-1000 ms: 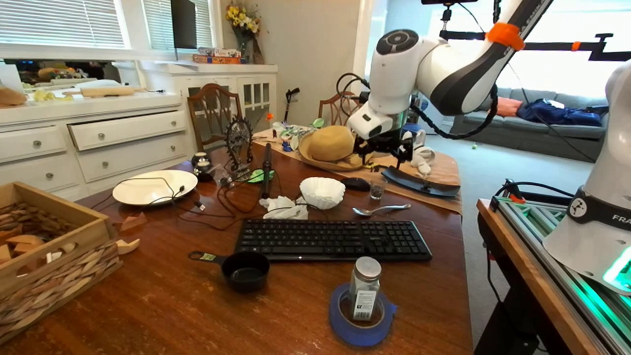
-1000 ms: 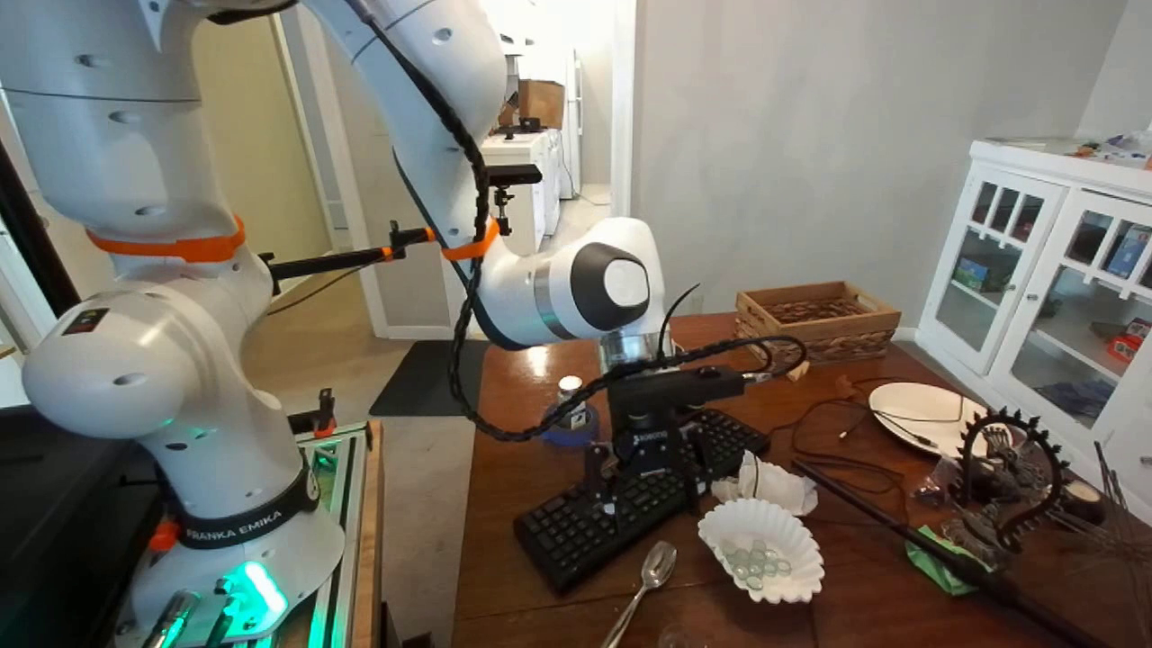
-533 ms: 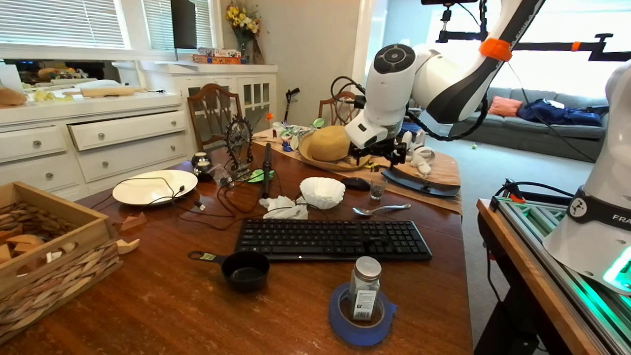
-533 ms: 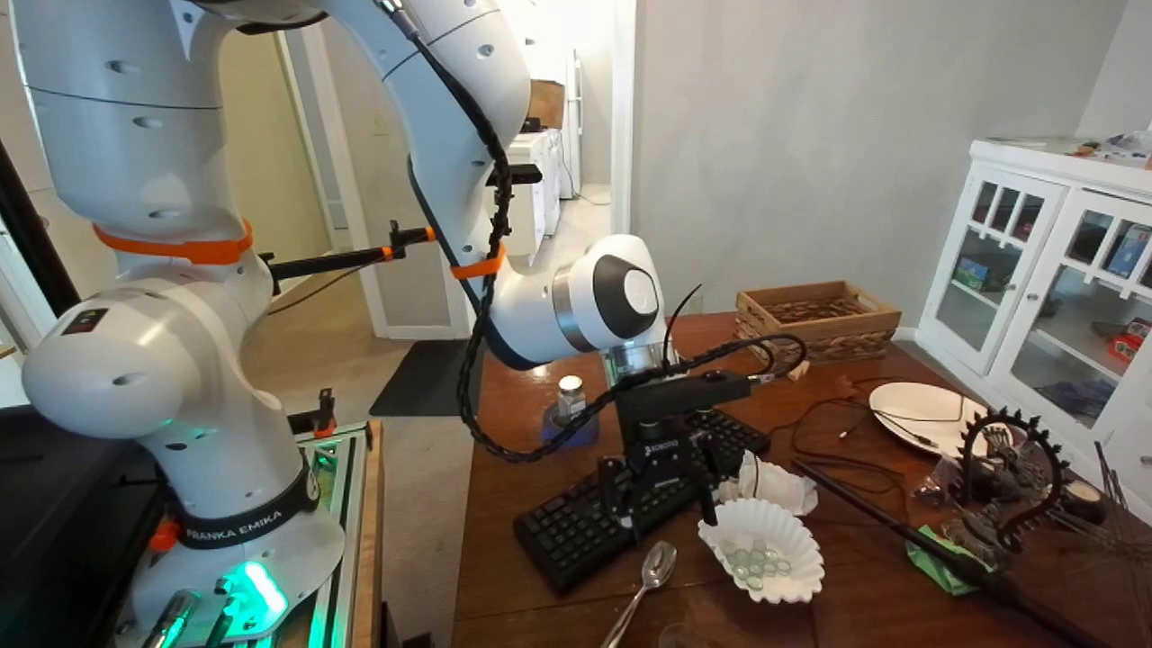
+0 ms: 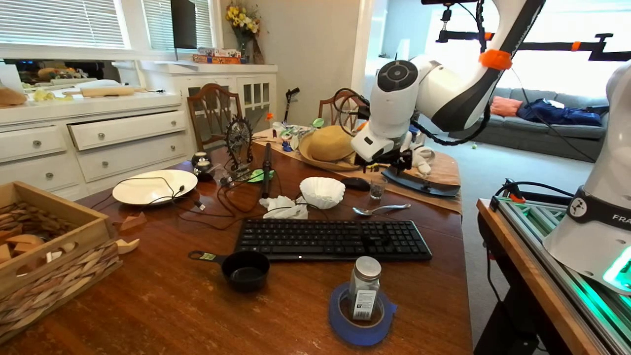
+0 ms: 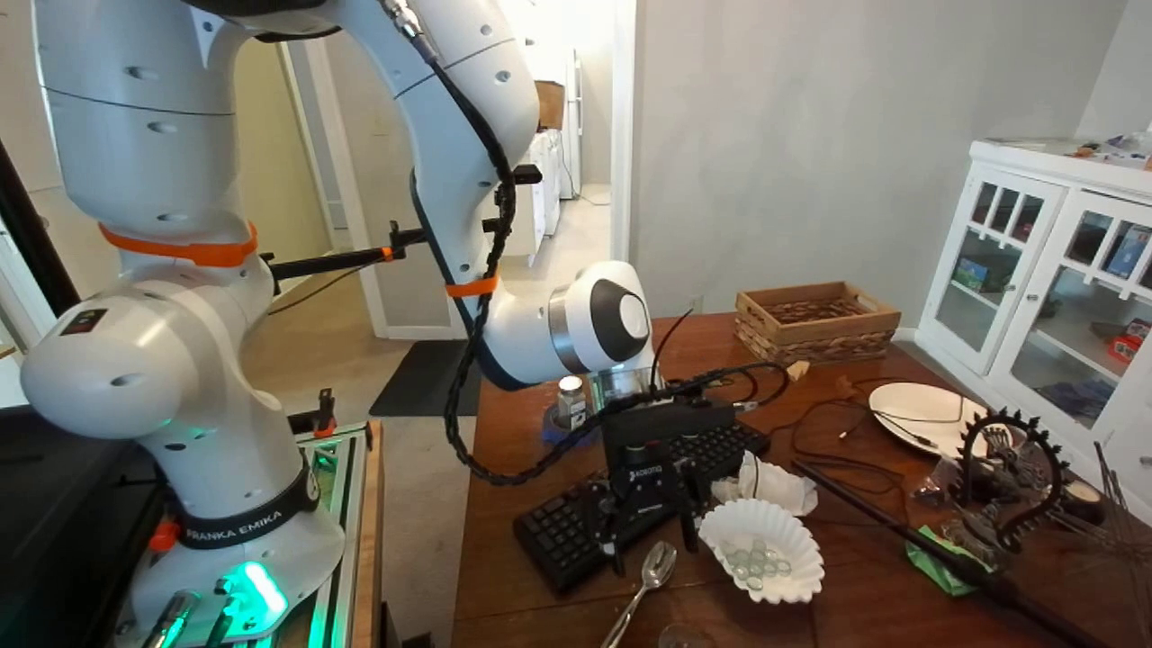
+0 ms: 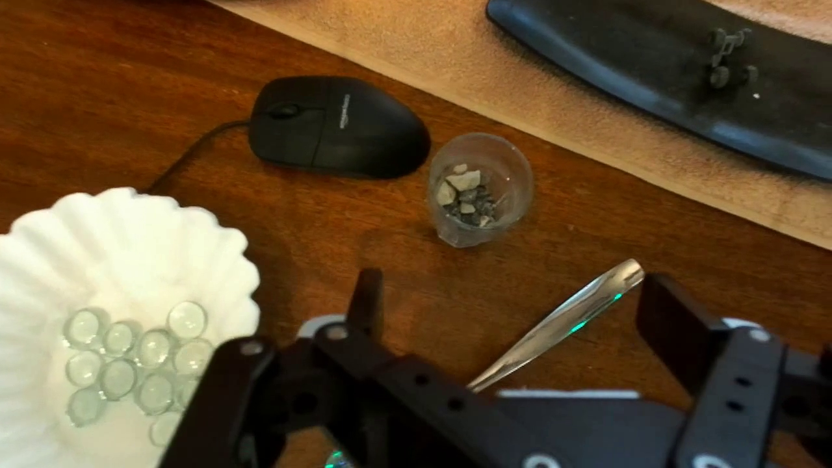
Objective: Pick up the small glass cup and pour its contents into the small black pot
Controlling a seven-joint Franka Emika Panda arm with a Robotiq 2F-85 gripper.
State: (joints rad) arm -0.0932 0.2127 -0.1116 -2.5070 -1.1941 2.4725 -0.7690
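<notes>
Wooden table (image 5: 182,315), cluttered. Gripper (image 7: 517,305) lower than second ago, fingers (image 7: 675,328) wide, holding nothing: approach to cup (image 7: 515,185) likely under way. Cup upright beside mouse (image 7: 341,127), stony bits (image 7: 467,195) inside; pot (image 5: 245,272) well apart, across keyboard (image 5: 330,240).

Near downward wrist view, exteriors sharing table (image 5: 162,305)

The gripper (image 7: 512,279) is dark and slightly soft in the wrist view; green light glints on the spoon (image 7: 559,324) below it. Beyond it, in an exterior view, daylight burns the window (image 5: 567,66) to white.
</notes>
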